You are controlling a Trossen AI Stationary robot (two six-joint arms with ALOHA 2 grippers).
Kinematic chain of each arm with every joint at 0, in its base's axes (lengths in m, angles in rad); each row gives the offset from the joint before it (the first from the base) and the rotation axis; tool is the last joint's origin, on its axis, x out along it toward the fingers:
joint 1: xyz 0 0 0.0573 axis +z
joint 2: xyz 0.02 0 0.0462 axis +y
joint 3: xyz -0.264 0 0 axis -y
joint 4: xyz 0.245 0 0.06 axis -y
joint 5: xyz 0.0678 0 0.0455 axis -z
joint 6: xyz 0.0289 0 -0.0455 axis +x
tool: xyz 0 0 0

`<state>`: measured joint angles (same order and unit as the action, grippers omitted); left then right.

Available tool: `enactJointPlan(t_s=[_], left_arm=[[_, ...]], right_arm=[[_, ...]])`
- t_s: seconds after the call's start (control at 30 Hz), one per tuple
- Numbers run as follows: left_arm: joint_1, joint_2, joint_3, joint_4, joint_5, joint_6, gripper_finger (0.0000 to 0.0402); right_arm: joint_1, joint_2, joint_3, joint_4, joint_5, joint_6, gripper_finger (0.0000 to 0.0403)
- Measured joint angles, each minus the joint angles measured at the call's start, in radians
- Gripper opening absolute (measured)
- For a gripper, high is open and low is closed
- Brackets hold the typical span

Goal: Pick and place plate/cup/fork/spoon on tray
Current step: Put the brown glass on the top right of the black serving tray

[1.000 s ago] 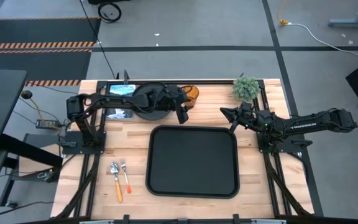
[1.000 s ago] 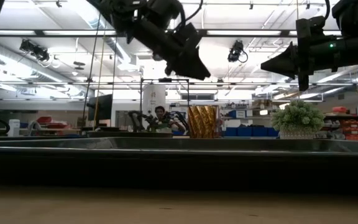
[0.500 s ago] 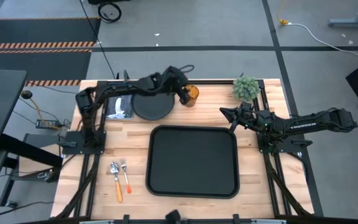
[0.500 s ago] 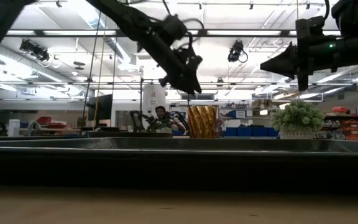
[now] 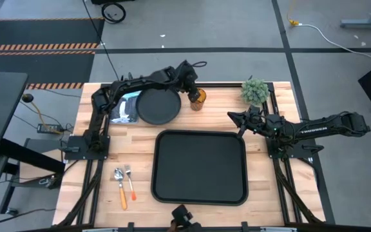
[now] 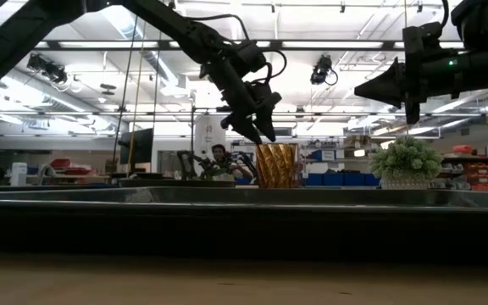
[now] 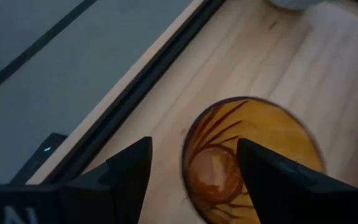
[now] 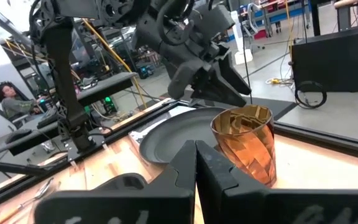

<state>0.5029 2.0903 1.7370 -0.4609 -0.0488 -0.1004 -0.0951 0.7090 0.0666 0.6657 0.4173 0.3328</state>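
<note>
A robotics lab or workshop: ceiling strip lights (image 6: pixel 329 44), stocked shelves (image 6: pixel 481 174), hazard-striped floor mat (image 5: pixel 37 46), and a seated person (image 8: pixel 8 99) at workstations.

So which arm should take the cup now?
Left. The left gripper hangs open right above the cup, its rim between the fingers in the wrist view. The right gripper, shut, waits beside the tray.
</note>
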Motion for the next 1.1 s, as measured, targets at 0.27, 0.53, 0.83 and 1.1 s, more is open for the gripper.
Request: enactJointPlan(t_s=[0.27, 0.53, 0.83, 1.1], left_arm=[[-0.001, 0.004, -0.008, -0.040, -0.011, 0.006, 0.0231], [-0.001, 0.022, -0.011, -0.080, -0.007, 0.007, 0.0201], [-0.003, 0.040, -0.012, -0.116, 0.000, 0.001, 0.0146], [-0.003, 0.040, -0.012, -0.115, 0.000, -0.020, 0.0067]], right_arm=[[0.000, 0.000, 0.000, 0.028, -0.002, -0.016, 0.0010], [0.000, 0.000, 0.000, 0.052, -0.020, -0.025, 0.0011], [0.000, 0.002, 0.000, 0.057, -0.023, -0.028, 0.0011], [0.000, 0.003, 0.000, 0.059, -0.023, -0.023, 0.0011]])
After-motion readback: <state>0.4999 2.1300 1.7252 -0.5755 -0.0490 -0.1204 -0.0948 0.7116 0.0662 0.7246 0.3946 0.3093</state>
